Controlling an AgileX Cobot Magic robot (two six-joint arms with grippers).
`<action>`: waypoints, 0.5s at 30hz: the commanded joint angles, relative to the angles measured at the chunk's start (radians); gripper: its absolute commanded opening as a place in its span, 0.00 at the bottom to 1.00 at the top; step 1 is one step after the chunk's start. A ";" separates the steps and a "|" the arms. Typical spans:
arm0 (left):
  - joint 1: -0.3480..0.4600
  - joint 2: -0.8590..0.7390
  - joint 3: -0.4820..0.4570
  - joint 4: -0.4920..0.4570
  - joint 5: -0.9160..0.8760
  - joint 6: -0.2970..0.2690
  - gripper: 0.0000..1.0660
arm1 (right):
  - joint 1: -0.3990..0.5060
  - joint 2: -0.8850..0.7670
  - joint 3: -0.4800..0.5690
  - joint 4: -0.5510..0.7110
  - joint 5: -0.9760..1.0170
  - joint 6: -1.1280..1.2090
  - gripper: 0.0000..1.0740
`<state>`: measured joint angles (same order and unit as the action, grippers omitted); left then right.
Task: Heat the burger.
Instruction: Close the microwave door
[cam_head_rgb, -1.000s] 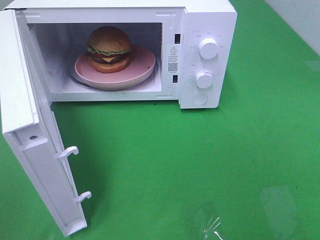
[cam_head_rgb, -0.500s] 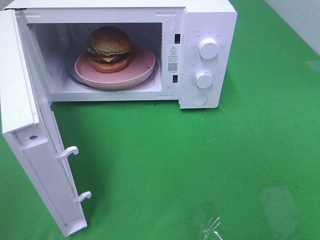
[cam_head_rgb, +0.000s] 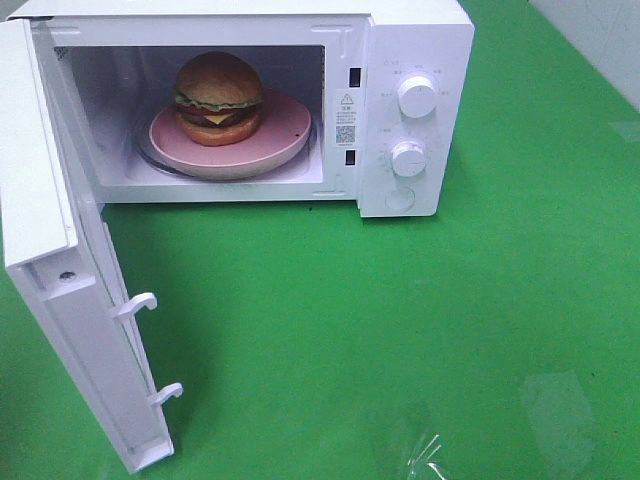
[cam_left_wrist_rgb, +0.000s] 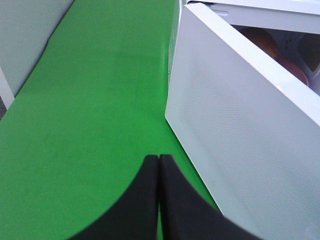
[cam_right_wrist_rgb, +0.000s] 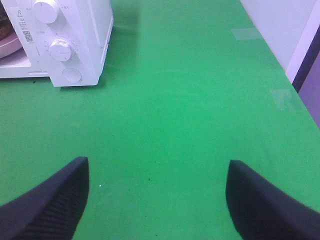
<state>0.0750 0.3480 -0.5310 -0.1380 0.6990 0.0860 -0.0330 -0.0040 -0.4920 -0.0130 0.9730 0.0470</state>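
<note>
The burger (cam_head_rgb: 218, 97) sits on a pink plate (cam_head_rgb: 285, 135) inside the white microwave (cam_head_rgb: 415, 40), whose door (cam_head_rgb: 60, 290) is swung wide open to the left. Neither gripper shows in the exterior high view. In the left wrist view my left gripper (cam_left_wrist_rgb: 158, 159) is shut on nothing, over the green mat just outside the door's outer face (cam_left_wrist_rgb: 240, 125). A blurred part of the burger (cam_left_wrist_rgb: 260, 42) shows past the door's edge. My right gripper (cam_right_wrist_rgb: 157, 162) is open and empty above the mat, some way in front of the control panel (cam_right_wrist_rgb: 30, 45).
The control panel carries an upper knob (cam_head_rgb: 417, 96), a lower knob (cam_head_rgb: 408, 158) and a round button (cam_head_rgb: 400, 198). Two latch hooks (cam_head_rgb: 135, 303) stick out of the door's inner edge. A green mat (cam_head_rgb: 420, 320) covers the table, with clear tape patches (cam_head_rgb: 555, 420) near the front right.
Nothing has moved in the exterior high view. My left gripper has gone from open to shut, out of that view.
</note>
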 joint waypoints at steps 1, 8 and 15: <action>-0.003 0.011 0.031 0.013 -0.077 -0.006 0.00 | -0.004 -0.027 0.002 0.000 -0.017 -0.007 0.70; -0.003 0.047 0.136 0.013 -0.237 -0.006 0.00 | -0.004 -0.027 0.002 0.000 -0.017 -0.007 0.70; -0.003 0.061 0.271 0.013 -0.543 -0.006 0.00 | -0.004 -0.027 0.002 0.000 -0.017 -0.007 0.70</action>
<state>0.0750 0.4090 -0.2690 -0.1230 0.2110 0.0850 -0.0330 -0.0040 -0.4920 -0.0110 0.9730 0.0470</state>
